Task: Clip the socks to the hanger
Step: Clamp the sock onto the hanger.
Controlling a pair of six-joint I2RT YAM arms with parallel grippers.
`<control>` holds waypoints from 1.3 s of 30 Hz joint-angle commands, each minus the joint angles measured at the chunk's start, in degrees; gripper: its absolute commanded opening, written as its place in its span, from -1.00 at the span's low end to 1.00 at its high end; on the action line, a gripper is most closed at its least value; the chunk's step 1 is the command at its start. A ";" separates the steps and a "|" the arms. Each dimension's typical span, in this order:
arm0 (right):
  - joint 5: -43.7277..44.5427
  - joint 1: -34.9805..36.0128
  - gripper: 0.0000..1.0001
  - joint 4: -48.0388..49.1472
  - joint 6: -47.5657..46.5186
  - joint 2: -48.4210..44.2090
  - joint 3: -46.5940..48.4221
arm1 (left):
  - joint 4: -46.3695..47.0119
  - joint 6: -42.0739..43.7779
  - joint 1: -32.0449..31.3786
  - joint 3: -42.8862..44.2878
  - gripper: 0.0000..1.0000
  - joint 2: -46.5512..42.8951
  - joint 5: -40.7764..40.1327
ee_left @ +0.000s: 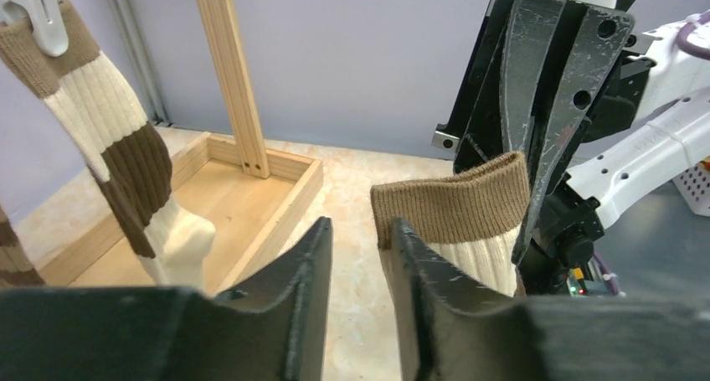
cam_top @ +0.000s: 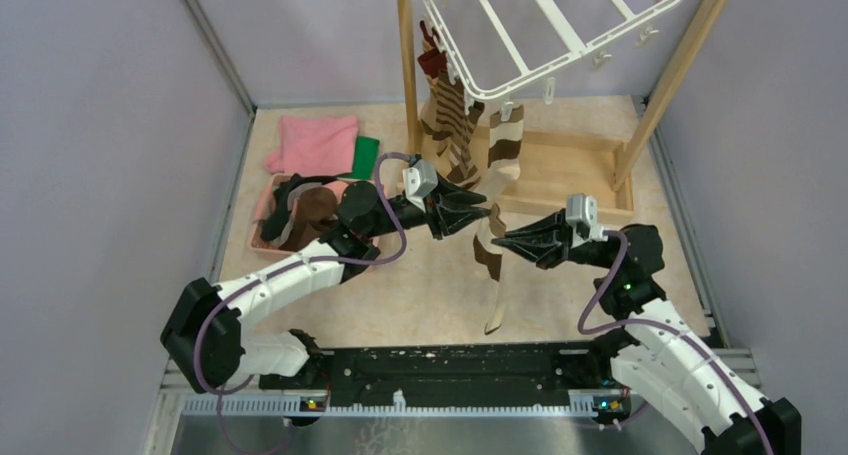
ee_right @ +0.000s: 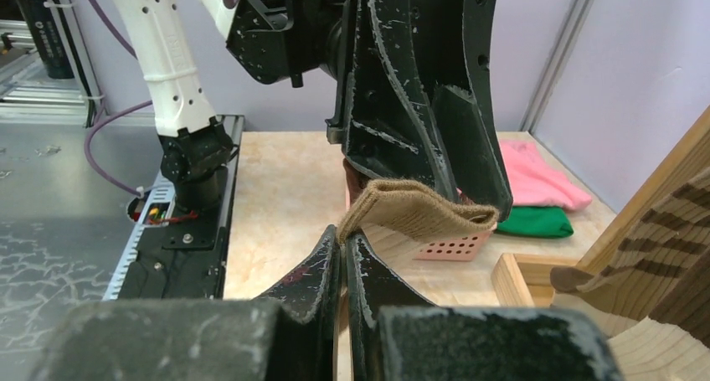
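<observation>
Sock (cam_top: 488, 260) held by its cuff over the mid-desk (cam_top: 420, 295).
Right end effector (ee_right: 341, 240) pinches the cuff edge; left end effector (ee_left: 362, 228) is narrowly parted, cuff beside one finger. Bare desk lies both sides. Beyond, hung socks (cam_top: 452, 125) dangle from the hanger (cam_top: 560, 40), whose far rim is cut off.
</observation>
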 commanded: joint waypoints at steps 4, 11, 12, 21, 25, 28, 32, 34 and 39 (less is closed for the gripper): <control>6.50 0.69 -1.00 -9.08 -5.21 -5.52 2.57 | -2.35 2.71 -0.05 1.04 -0.02 -3.50 -3.51; 21.73 0.70 -1.00 -20.84 -11.48 -12.52 3.42 | -8.34 8.63 0.11 1.01 0.35 -10.49 -8.61; 23.27 0.69 -1.00 -21.64 -11.77 -13.12 3.32 | -8.80 8.60 0.11 1.22 0.40 -10.97 -8.55; 36.13 0.69 -1.00 -24.86 -11.69 -16.01 2.87 | -7.88 -0.42 0.11 7.39 0.49 -6.24 -3.80; 42.48 0.69 -1.00 -24.98 -11.26 -18.47 2.17 | -5.24 -5.18 0.02 11.38 0.48 -1.76 -3.65; 46.62 0.69 -1.00 -24.85 -10.95 -19.68 1.81 | -5.79 -7.36 -0.07 16.20 0.48 2.64 -4.35; 50.04 0.69 -1.00 -25.12 -11.05 -20.36 2.00 | -10.50 -8.06 -0.56 22.66 0.51 8.13 -10.30; 51.31 0.63 -1.00 -25.21 -11.28 -20.48 2.00 | -10.67 -7.35 -1.08 24.49 0.59 10.19 -13.01; 53.03 0.60 -1.00 -25.21 -11.55 -20.99 1.69 | -1.68 -1.36 -3.11 24.94 0.74 14.98 -14.27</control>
